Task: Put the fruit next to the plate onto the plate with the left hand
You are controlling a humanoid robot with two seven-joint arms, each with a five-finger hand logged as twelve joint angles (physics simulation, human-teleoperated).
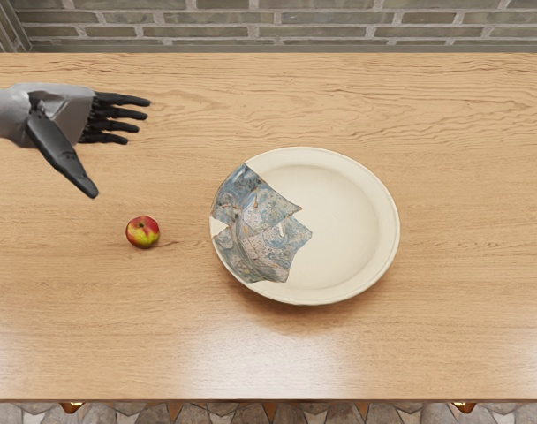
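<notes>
The left hand (79, 132) enters at the upper left of the frame, fingers spread, thumb pointing down, holding nothing.

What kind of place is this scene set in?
Probably a simulated dining or kitchen corner: a wooden table with a brick wall behind it, holding a cream plate with an apple beside it. A tiled floor shows below.

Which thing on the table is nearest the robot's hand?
The red apple, alone just below the left hand; the plate and the bluish pattern on it lie farther right.
</notes>
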